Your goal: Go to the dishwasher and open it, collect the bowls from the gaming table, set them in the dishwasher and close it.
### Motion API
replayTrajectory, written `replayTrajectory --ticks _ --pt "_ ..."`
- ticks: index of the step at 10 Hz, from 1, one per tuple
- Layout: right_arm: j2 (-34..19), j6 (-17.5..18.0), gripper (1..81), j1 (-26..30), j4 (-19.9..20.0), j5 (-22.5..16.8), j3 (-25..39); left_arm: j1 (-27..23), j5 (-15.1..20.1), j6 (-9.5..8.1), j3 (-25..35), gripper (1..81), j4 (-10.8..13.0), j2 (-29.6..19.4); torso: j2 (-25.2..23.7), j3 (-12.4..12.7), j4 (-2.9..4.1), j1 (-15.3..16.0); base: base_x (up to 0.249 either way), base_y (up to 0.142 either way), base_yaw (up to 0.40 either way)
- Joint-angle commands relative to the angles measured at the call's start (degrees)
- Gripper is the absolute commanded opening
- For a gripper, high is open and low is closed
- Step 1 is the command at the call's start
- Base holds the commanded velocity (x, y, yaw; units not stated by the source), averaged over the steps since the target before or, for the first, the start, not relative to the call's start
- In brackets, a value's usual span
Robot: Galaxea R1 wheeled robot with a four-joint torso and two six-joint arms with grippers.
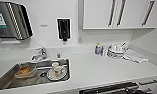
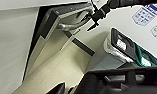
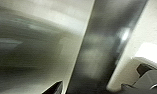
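Opening step: the dishwasher, upper left of the left wrist frame, stands ajar. The right gripper hooks its handle; jaw state unclear. A further pull seems needed.

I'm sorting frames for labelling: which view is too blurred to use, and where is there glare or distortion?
Right wrist view: heavily smeared, a grey panel with a bright glare spot, little else readable. Left wrist view: soft, yet the dishwasher handle and the right gripper on it read. Head view: wide-angle bend at the cupboards; sink readable.
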Motion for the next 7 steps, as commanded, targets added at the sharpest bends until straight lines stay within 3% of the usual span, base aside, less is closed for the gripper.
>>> replayTrajectory --ticks 1,6,7 --pt "-2.7 -0.8 81.1 2.6 -0.2 -11.5 0.3 -4.3 1.3 0.01 2.1 81.1 -0.5 -2.2 0.0 0.0 0.0 0.0 -0.074 0.0 0.0" --pt "-3.9 -1.1 81.1 1.5 -0.2 -10.6 1.1 -4.3 1.3 -0.08 2.1 81.1 -0.5 -1.5 0.0 0.0 0.0 0.0 -0.075 0.0 0.0" --pt "-5.2 -1.2 81.1 0.5 -0.2 -8.8 2.1 -4.3 1.3 -0.08 2.0 81.1 -0.5 -1.5 0.0 0.0 0.0 0.0 -0.075 0.0 0.0"
